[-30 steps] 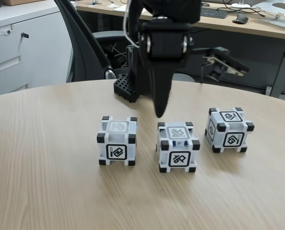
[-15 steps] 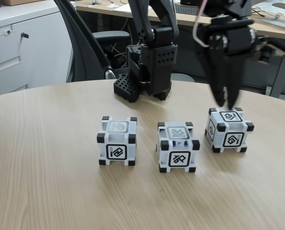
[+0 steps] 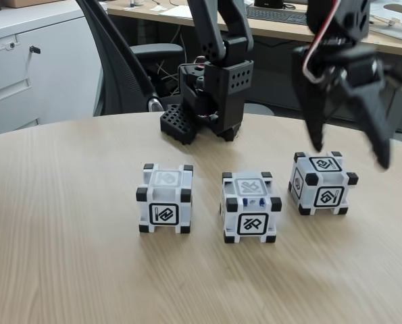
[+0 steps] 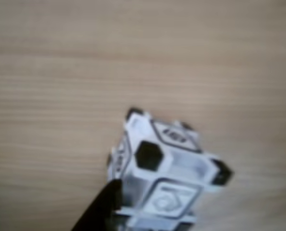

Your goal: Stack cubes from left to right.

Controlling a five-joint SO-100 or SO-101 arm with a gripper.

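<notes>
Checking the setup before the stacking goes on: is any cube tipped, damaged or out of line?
Nothing stands out. All three cubes sit flat and apart in a row on the table: left cube, middle cube, right cube. The right one is set slightly farther back. The gripper hangs over it, jaws open.

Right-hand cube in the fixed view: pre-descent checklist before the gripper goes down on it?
1. Black two-finger gripper open: ok, jaws spread wide.
2. Gripper above the right-hand white plastic cube with black corners: ok; exact centring cannot tell.
3. Cube upright, flat on the round wooden table: ok.
4. Clear of the middle cube: ok, a gap shows.
5. Left cube standing alone: ok.
6. Finger depth against the cube: cannot tell; the wrist view is blurred.
</notes>
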